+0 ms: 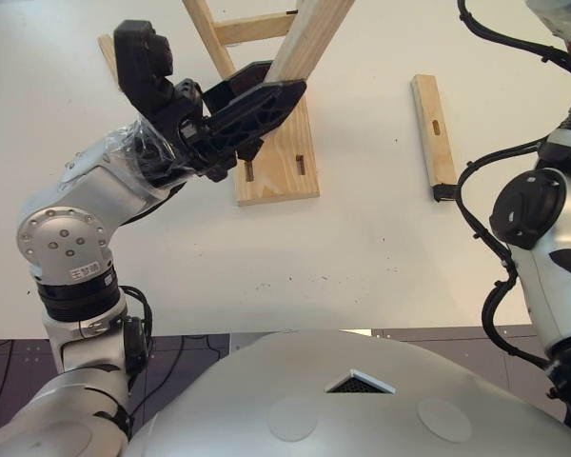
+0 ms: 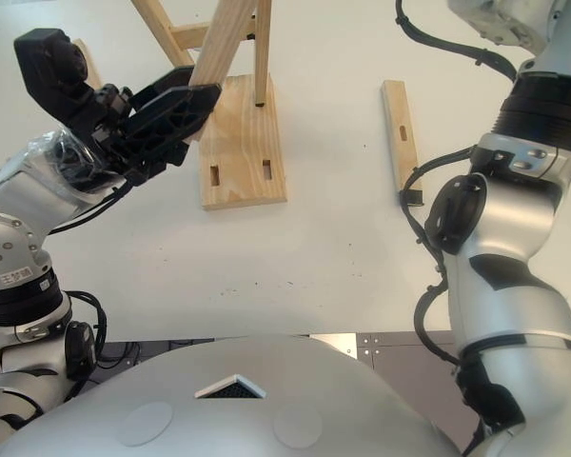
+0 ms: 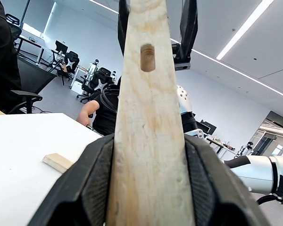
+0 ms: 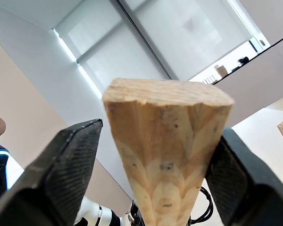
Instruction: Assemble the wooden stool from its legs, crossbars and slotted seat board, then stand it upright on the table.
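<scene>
L gripper (image 1: pixel 278 84) & R gripper (image 4: pixel 162 133) both pinch leg (image 1: pixel 310 38) over white table (image 1: pixel 362 248), office chairs (image 3: pixel 70 60) behind.

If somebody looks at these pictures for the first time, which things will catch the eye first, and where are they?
First comes the left gripper, clamped on a slanted wooden leg that rises above the slotted seat board lying flat in the middle of the table. The right gripper grips a wooden end, seemingly the same leg's top. A loose slotted bar lies alone to the board's right.
</scene>
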{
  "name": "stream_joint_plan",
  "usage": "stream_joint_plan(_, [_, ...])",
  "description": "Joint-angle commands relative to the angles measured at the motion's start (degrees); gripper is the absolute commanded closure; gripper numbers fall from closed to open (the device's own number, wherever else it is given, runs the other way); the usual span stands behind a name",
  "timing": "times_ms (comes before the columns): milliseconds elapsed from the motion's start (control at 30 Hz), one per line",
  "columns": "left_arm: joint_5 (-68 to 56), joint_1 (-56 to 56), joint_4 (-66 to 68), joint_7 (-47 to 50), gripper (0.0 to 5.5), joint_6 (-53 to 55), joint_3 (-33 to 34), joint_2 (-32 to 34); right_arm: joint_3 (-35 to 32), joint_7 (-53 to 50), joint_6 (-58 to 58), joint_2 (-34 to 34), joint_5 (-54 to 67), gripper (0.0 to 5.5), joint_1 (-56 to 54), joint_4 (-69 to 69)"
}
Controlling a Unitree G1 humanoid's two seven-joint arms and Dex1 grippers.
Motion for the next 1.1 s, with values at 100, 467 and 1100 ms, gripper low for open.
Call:
stream_joint_plan(100, [1.34,0.11,0.82,-0.49,3.49,-1.32,0.33,-0.05,2.14,2.26,-0.58,-2.43,-1.42,3.01,-0.06,-2.67])
stream_joint_plan(467, [9.84,-0.53,4.39,0.28,2.61,-4.47,-0.84,-1.50,15.11,5.14,-15.82,-4.60,-15.33,3.45,2.85,-11.44])
stream_joint_plan(1100, [31.99,-4.88,19.27,8.50,2.00,-7.48,-5.98,-0.53,24.29,14.80,-42.25,-5.73,-34.16,3.46,19.55,-11.41])
